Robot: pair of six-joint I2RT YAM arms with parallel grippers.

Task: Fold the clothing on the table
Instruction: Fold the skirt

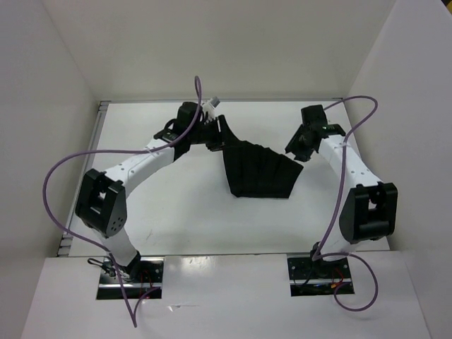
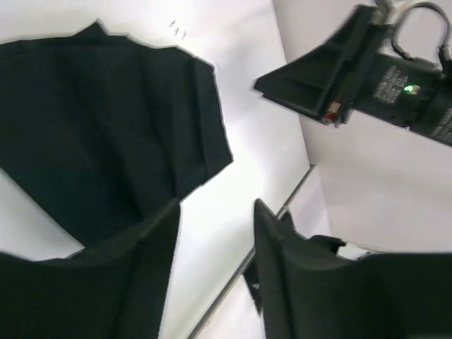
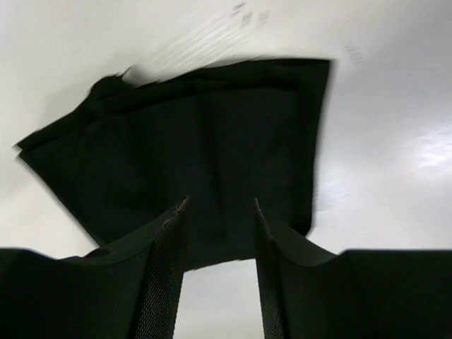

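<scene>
The black clothing (image 1: 258, 169) lies spread in a fan shape, with pleat-like ridges, on the white table (image 1: 162, 212). My left gripper (image 1: 214, 134) hovers at its far left corner. In the left wrist view this gripper (image 2: 215, 212) is open, with only bare table between its fingers (image 2: 152, 268), and the clothing (image 2: 106, 141) lies just beyond them. My right gripper (image 1: 296, 147) hangs by the clothing's far right corner. In the right wrist view it (image 3: 220, 208) is open above the near edge of the clothing (image 3: 198, 134), gripping nothing.
White walls (image 1: 49, 106) close in the table on three sides. A thin metal edge (image 1: 101, 134) runs down its left side. Purple cables (image 1: 63, 169) loop off both arms. The right gripper's body (image 2: 346, 63) shows at the top right of the left wrist view.
</scene>
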